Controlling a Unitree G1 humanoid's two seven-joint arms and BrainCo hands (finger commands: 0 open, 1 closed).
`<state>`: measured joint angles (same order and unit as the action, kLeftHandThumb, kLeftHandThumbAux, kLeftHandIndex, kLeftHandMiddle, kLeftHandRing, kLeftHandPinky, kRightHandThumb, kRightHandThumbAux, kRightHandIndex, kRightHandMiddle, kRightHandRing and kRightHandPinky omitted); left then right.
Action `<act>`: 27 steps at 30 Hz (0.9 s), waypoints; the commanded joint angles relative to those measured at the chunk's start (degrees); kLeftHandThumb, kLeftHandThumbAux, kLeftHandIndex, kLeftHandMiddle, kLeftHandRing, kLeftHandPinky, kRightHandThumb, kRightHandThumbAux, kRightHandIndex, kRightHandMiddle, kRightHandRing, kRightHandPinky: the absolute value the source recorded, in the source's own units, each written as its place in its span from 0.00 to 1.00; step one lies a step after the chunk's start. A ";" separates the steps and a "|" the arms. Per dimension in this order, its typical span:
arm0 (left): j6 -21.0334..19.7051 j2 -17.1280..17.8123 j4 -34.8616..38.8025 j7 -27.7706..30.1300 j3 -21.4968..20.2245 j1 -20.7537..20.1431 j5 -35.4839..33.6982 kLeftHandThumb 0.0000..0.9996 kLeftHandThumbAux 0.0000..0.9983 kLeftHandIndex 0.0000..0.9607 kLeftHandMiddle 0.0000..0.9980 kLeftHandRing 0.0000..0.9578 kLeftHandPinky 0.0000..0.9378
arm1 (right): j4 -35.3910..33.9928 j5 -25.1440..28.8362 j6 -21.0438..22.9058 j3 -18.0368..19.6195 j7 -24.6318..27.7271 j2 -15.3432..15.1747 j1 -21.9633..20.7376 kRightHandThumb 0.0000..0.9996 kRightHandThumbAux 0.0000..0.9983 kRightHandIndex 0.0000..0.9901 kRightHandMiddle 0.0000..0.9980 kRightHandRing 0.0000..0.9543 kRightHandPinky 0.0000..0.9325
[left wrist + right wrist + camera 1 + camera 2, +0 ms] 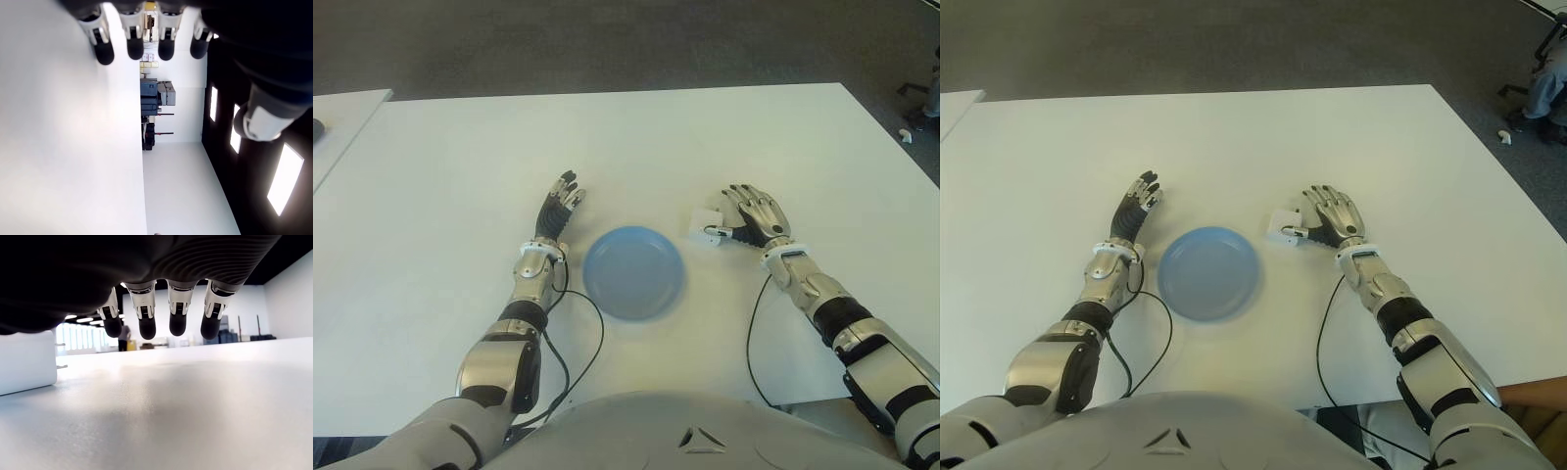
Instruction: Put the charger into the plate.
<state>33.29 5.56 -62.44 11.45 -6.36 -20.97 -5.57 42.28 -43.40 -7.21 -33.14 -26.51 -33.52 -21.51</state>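
Small white boxy charger (704, 224) on table, right hand (756, 221) open beside it, blue plate (633, 272) near

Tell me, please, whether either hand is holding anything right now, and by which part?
Nothing is held. The right hand is open beside the charger, which lies on the table; the left hand is open left of the plate.

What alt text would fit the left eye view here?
A white charger lies on the white table beside the right hand, whose open fingers hold nothing. An empty blue plate sits between both hands; the left hand shows open to its left.
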 commanded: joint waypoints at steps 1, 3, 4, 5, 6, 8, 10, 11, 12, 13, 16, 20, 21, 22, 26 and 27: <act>-8.54 -0.80 -5.77 0.99 1.19 7.57 1.70 0.09 0.55 0.00 0.00 0.00 0.04 | -0.55 -1.78 -0.39 -0.69 2.45 -0.56 3.72 0.26 0.13 0.00 0.00 0.00 0.00; -8.45 -0.70 -5.74 1.07 1.34 7.59 1.77 0.08 0.54 0.00 0.00 0.00 0.04 | -1.00 -1.83 -0.39 -0.48 2.62 -0.61 4.02 0.26 0.13 0.00 0.00 0.00 0.00; -8.50 -0.64 -5.67 1.23 1.38 7.61 1.74 0.08 0.54 0.00 0.00 0.00 0.03 | -1.19 -1.82 -0.43 -0.37 2.66 -0.61 4.16 0.26 0.13 0.00 0.00 0.00 0.00; -8.54 -0.59 -5.62 1.35 1.41 7.63 1.70 0.08 0.55 0.00 0.00 0.00 0.04 | -1.34 -1.83 -0.45 -0.28 2.70 -0.61 4.26 0.27 0.13 0.00 0.00 0.00 0.00; -8.57 -0.57 -5.59 1.42 1.43 7.64 1.67 0.08 0.55 0.00 0.00 0.00 0.04 | -1.45 -1.84 -0.46 -0.21 2.73 -0.61 4.33 0.27 0.14 0.00 0.00 0.00 0.00; -8.61 -0.47 -5.56 1.59 1.49 7.65 1.61 0.08 0.55 0.00 0.00 0.00 0.04 | -1.63 -1.84 -0.47 -0.12 2.78 -0.57 4.47 0.27 0.14 0.00 0.00 0.00 0.00; -8.61 -0.42 -5.76 1.75 1.50 7.57 1.60 0.09 0.55 0.00 0.00 0.00 0.04 | -2.01 -1.47 -0.66 0.36 2.67 -0.62 4.60 0.28 0.14 0.00 0.00 0.00 0.00; -8.60 -0.39 -5.87 1.83 1.49 7.52 1.59 0.09 0.55 0.00 0.00 0.00 0.04 | -2.10 -1.30 -0.75 0.58 2.59 -0.58 4.62 0.28 0.14 0.00 0.00 0.00 0.00; -8.56 -0.37 -5.97 1.95 1.47 7.49 1.56 0.09 0.56 0.00 0.00 0.00 0.04 | -2.21 -0.93 -0.95 1.02 2.32 -0.50 4.55 0.29 0.14 0.00 0.00 0.00 0.00; -8.54 -0.36 -6.03 2.03 1.46 7.47 1.53 0.09 0.56 0.00 0.00 0.00 0.04 | -2.27 -0.71 -1.09 1.34 2.14 -0.43 4.51 0.29 0.14 0.00 0.00 0.00 0.00; -8.50 -0.38 -6.15 2.14 1.37 7.42 1.45 0.09 0.57 0.00 0.00 0.00 0.05 | -2.35 -0.27 -1.65 2.41 1.04 -0.14 4.48 0.30 0.14 0.00 0.00 0.00 0.00; -8.67 -0.40 -6.36 2.10 1.26 7.28 1.37 0.10 0.57 0.00 0.00 0.00 0.05 | -1.98 0.46 -3.08 4.30 -2.57 0.74 4.52 0.30 0.14 0.00 0.00 0.00 0.00; -8.71 -0.41 -6.38 2.06 1.26 7.27 1.37 0.09 0.57 0.00 0.00 0.01 0.05 | -1.94 0.73 -3.51 4.84 -3.56 0.95 4.55 0.29 0.14 0.00 0.00 0.00 0.00; -8.70 -0.42 -6.38 2.03 1.26 7.27 1.38 0.09 0.57 0.00 0.00 0.01 0.05 | -2.18 1.00 -3.87 5.42 -4.43 1.07 4.67 0.29 0.14 0.00 0.00 0.00 0.00; -8.69 -0.40 -6.43 1.99 1.23 7.18 1.38 0.09 0.58 0.00 0.00 0.01 0.06 | -3.02 1.31 -4.59 6.95 -6.21 1.41 4.98 0.27 0.14 0.00 0.00 0.00 0.00; -8.65 -0.42 -6.43 1.98 1.21 7.17 1.36 0.09 0.58 0.00 0.00 0.01 0.06 | -3.46 1.39 -4.69 7.38 -6.66 1.46 5.14 0.27 0.14 0.00 0.00 0.00 0.00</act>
<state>33.29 6.16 -62.44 12.37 -5.93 -20.96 -5.56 39.08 -42.60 -11.12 -27.29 -31.70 -32.77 -17.74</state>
